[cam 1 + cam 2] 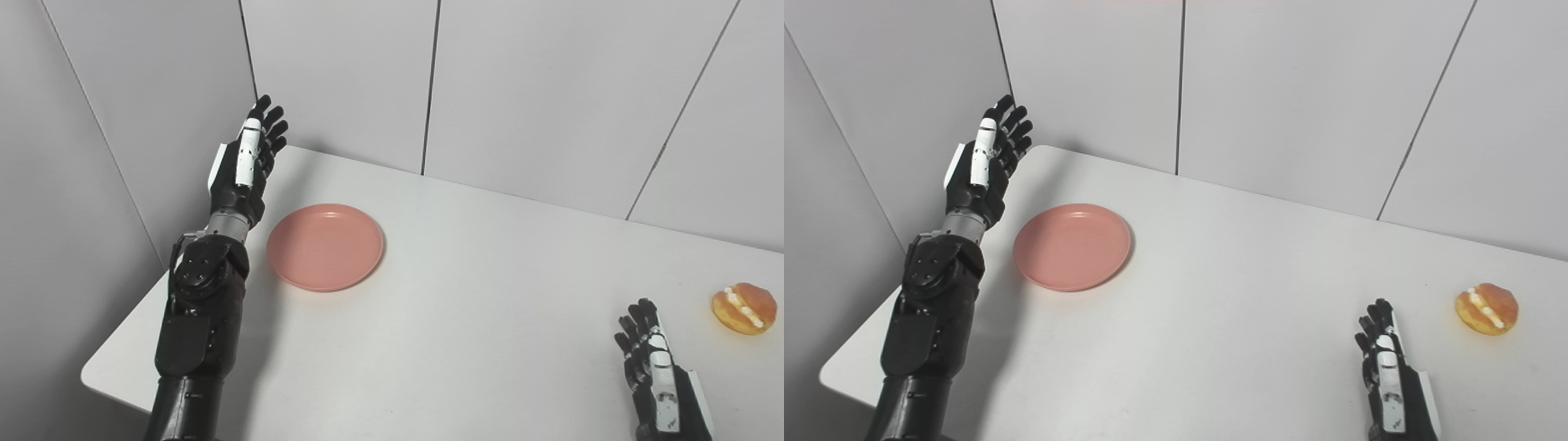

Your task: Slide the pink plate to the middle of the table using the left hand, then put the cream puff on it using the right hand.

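Observation:
The pink plate (324, 246) lies empty on the left part of the white table (490, 288). My left hand (248, 160) is raised above the table's far left corner, just left of and beyond the plate, open with fingers straight, not touching it. The cream puff (743, 307), golden with a white cream line, sits near the table's right side. My right hand (654, 367) is open and empty at the front right, fingers straight, to the left of the cream puff and nearer to me, apart from it.
Grey wall panels (527, 86) close off the back and left of the table. The table's rounded front left corner (92, 375) is near my left forearm. The cream puff also shows in the right eye view (1486, 308).

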You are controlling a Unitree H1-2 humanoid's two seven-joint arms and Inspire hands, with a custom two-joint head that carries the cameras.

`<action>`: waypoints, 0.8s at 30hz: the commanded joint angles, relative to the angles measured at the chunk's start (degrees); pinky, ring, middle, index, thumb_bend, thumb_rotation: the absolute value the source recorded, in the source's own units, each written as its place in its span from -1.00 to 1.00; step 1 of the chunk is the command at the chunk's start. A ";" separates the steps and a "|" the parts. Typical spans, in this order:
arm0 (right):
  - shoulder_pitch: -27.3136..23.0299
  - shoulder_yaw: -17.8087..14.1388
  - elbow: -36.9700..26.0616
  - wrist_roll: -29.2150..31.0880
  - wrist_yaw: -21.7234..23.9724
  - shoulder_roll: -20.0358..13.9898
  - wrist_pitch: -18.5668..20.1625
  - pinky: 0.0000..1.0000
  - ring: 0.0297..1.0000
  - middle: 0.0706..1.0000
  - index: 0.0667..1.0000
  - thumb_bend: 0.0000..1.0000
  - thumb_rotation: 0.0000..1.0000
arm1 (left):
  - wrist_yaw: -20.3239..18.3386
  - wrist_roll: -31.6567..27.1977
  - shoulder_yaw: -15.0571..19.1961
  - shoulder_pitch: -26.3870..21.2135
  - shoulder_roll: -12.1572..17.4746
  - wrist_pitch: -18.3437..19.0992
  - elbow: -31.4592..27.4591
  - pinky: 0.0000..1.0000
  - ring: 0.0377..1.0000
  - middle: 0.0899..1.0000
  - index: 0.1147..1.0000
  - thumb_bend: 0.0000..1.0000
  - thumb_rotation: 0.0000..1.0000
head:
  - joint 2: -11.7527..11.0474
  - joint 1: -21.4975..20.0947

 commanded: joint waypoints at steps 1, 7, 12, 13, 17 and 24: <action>2.72 0.02 3.10 0.73 0.85 0.19 -2.36 1.00 1.00 1.00 1.00 -0.31 0.95 | 0.45 0.00 0.62 -1.94 2.08 -2.40 -0.72 1.00 0.99 0.99 1.00 -0.09 1.00 | 0.19 -0.01; 3.03 -0.08 2.34 0.47 0.43 0.23 -1.91 1.00 1.00 1.00 1.00 -0.31 0.96 | 0.77 -0.81 1.64 -1.50 2.65 -2.28 1.19 1.00 0.99 0.99 0.99 -0.10 1.00 | 0.50 0.19; 2.92 -0.06 2.50 0.63 0.75 0.02 -1.97 1.00 1.00 1.00 1.00 -0.29 0.95 | 0.62 -1.35 2.65 -1.48 3.22 -3.13 3.89 1.00 1.00 0.99 0.99 -0.14 1.00 | 0.47 0.26; 2.90 -0.05 2.57 0.61 0.79 -0.02 -2.06 1.00 1.00 1.00 1.00 -0.29 0.95 | 0.66 -1.51 2.96 -1.52 3.37 -3.34 4.68 1.00 1.00 0.98 0.98 -0.14 1.00 | 0.46 0.19; 3.05 -0.09 2.31 0.47 0.55 0.01 -1.83 1.00 1.00 1.00 1.00 -0.29 0.95 | 0.26 -1.92 3.52 -1.68 4.01 -4.31 7.21 1.00 1.00 0.99 0.99 -0.15 1.00 | 0.56 0.25; 3.08 -0.03 2.32 0.64 0.83 -0.11 -1.94 1.00 1.00 1.00 1.00 -0.28 0.93 | -0.46 -3.02 3.35 -1.86 4.86 -4.97 11.51 1.00 0.96 0.96 0.94 -0.17 1.00 | 0.69 0.17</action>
